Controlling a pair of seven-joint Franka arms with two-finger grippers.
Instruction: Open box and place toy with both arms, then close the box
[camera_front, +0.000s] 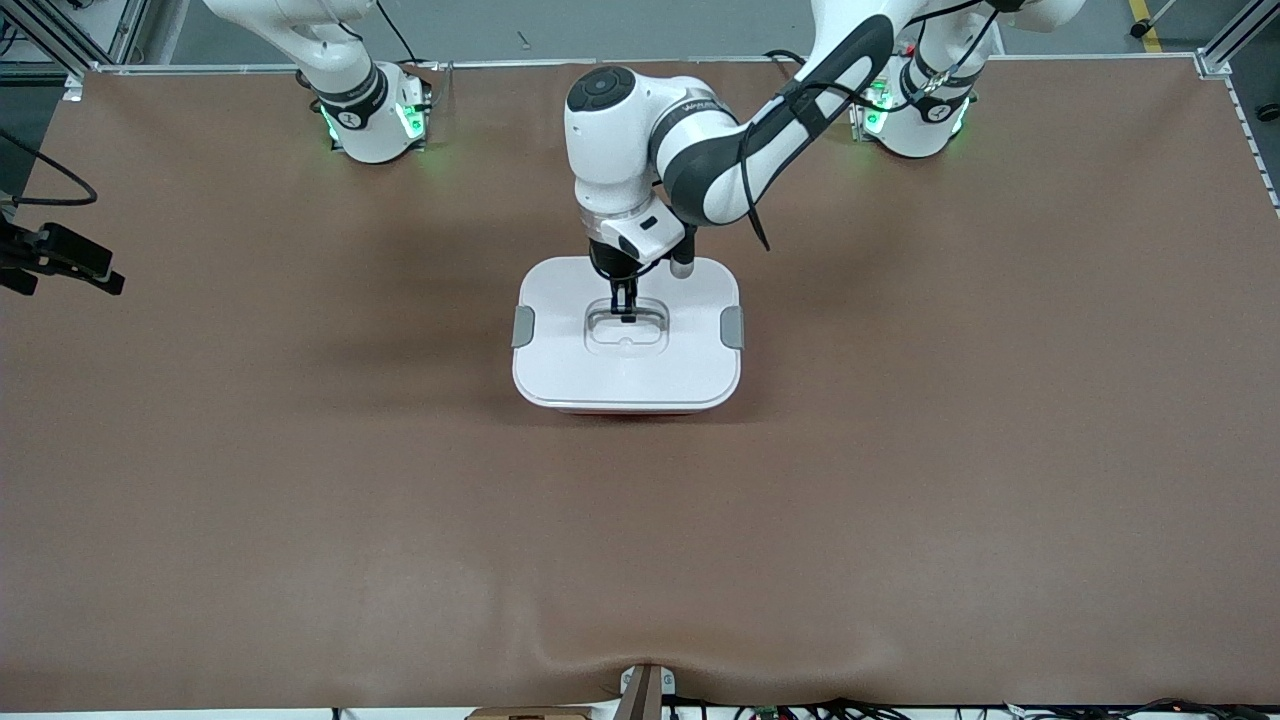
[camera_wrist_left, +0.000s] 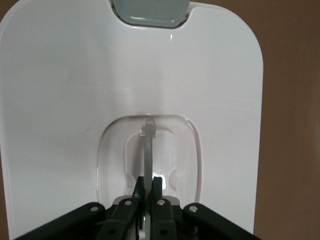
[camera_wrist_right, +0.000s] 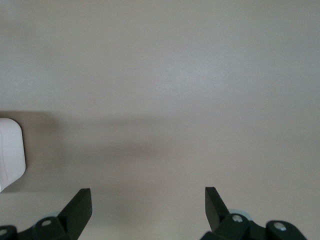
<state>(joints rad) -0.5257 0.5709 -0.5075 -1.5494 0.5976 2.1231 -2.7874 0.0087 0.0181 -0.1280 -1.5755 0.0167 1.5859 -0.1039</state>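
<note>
The box (camera_front: 560, 360) stands mid-table with its white lid (camera_wrist_left: 65, 100) on the pale pink tub. Grey clips (camera_front: 523, 326) (camera_front: 732, 327) sit at the lid's two ends, and one clip (camera_wrist_left: 150, 12) shows in the left wrist view. My left gripper (camera_front: 625, 308) (camera_wrist_left: 148, 181) points down into the lid's recessed centre. It is shut on the clear handle (camera_wrist_left: 149, 145), which stands as a thin strip between the fingers. My right gripper (camera_wrist_right: 147, 192) is open over bare table, with a corner of the box (camera_wrist_right: 10, 155) off to one side. The toy is out of view.
The brown table mat (camera_front: 300, 480) spreads on all sides of the box. Both arm bases (camera_front: 370, 120) (camera_front: 915, 120) stand along the table's edge farthest from the front camera. A black fitting (camera_front: 70, 262) with a cable juts in at the right arm's end.
</note>
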